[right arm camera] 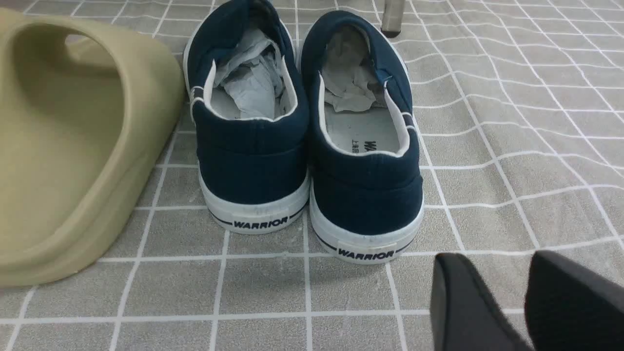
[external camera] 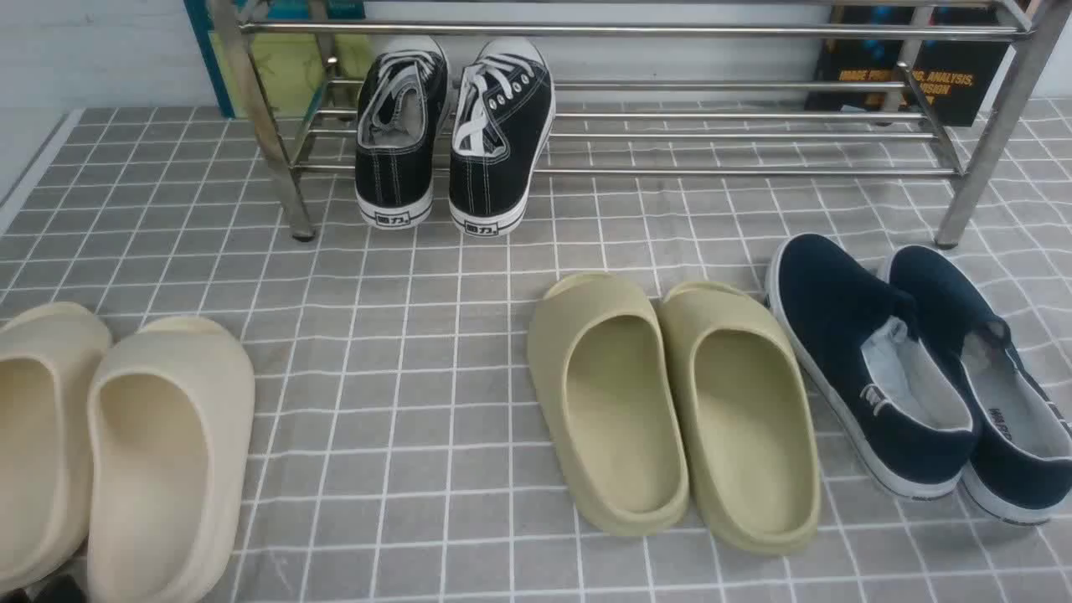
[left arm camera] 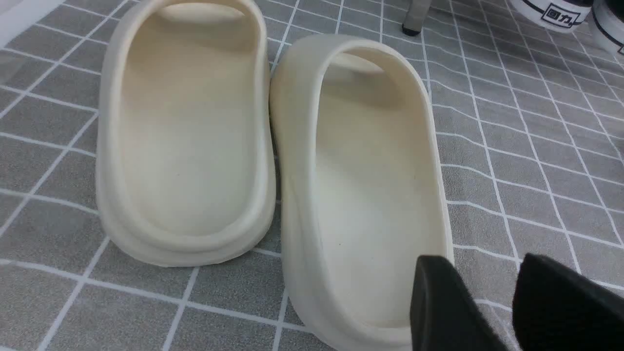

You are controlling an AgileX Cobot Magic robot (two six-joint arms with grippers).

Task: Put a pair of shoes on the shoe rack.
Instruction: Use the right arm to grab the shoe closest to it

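Right jaws stand apart behind paper-stuffed navy shoes.

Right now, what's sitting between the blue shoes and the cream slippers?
The pair of olive slippers and bare checked cloth, shown in the front view.

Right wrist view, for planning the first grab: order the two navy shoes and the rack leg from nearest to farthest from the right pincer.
1. Navy shoe farther from the olive slipper: heel just ahead of the right pincer.
2. Navy shoe beside the slipper: heel set a little further off.
3. Rack leg: beyond both toes, farthest.
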